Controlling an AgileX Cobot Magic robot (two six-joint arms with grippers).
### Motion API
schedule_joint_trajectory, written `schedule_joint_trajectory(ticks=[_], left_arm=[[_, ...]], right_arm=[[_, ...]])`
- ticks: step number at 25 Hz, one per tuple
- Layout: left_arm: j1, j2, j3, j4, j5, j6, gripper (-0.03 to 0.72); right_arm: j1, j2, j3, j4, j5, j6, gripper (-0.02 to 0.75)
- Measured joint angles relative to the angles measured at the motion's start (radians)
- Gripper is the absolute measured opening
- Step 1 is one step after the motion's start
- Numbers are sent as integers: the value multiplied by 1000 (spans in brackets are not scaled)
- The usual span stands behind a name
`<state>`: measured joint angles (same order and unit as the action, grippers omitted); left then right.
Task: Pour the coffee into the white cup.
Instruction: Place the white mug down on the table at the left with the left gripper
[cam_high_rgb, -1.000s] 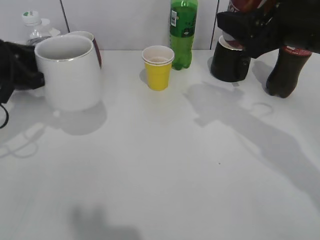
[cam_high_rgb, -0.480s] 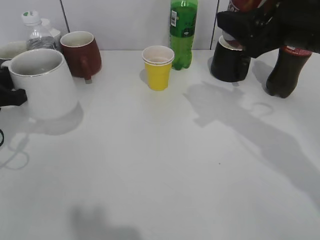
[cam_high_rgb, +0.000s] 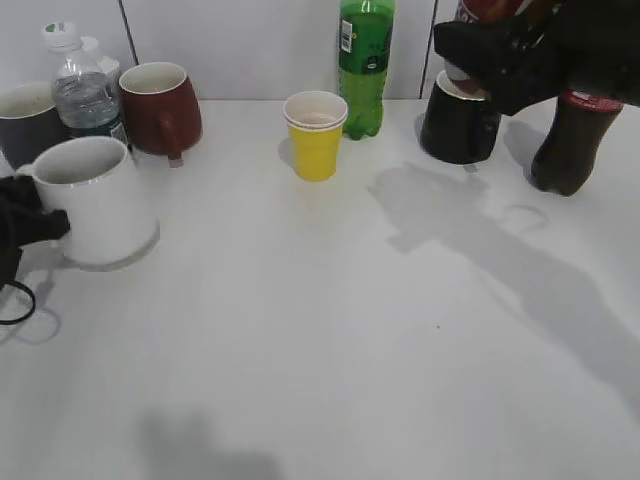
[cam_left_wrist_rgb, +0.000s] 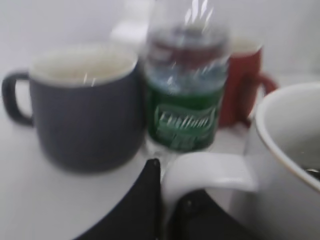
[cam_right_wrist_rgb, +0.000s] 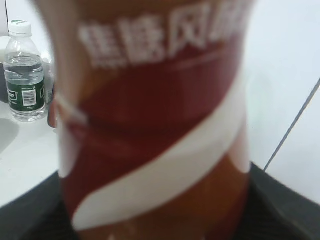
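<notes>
The white cup (cam_high_rgb: 100, 200) stands low at the table's left, at or just above the surface. My left gripper (cam_high_rgb: 28, 222) is shut on its loop handle. In the left wrist view the black fingers (cam_left_wrist_rgb: 170, 197) pinch the white handle (cam_left_wrist_rgb: 210, 167). My right gripper (cam_high_rgb: 485, 50) hangs high at the back right, shut on the brown coffee bottle (cam_high_rgb: 480, 10), whose top is cut off by the frame. The bottle, brown with white swirls, fills the right wrist view (cam_right_wrist_rgb: 155, 125) between the black jaws at the bottom.
Behind the white cup are a dark grey mug (cam_high_rgb: 25, 120), a water bottle (cam_high_rgb: 85, 90) and a red-brown mug (cam_high_rgb: 160, 105). A yellow paper cup (cam_high_rgb: 316, 135) and green bottle (cam_high_rgb: 365, 65) stand at the back middle. A black mug (cam_high_rgb: 460, 125) and cola bottle (cam_high_rgb: 570, 140) are under the right arm.
My left gripper has carried the white cup left and down, uncovering the red-brown mug, grey mug and water bottle. The right arm and coffee bottle have not moved.
</notes>
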<state>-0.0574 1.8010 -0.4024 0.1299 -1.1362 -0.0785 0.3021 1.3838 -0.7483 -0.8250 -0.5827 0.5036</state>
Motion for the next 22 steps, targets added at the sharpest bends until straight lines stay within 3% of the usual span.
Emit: schedule_joint_trajectory(ticks=[14,22], left_arm=[[0,87,-12,-11,-60,44,38],[0,84,19,-12,-70,36,253]], right_arm=[[0,0,0,0,0,1,536],[0,0,0,1,0,1,536]])
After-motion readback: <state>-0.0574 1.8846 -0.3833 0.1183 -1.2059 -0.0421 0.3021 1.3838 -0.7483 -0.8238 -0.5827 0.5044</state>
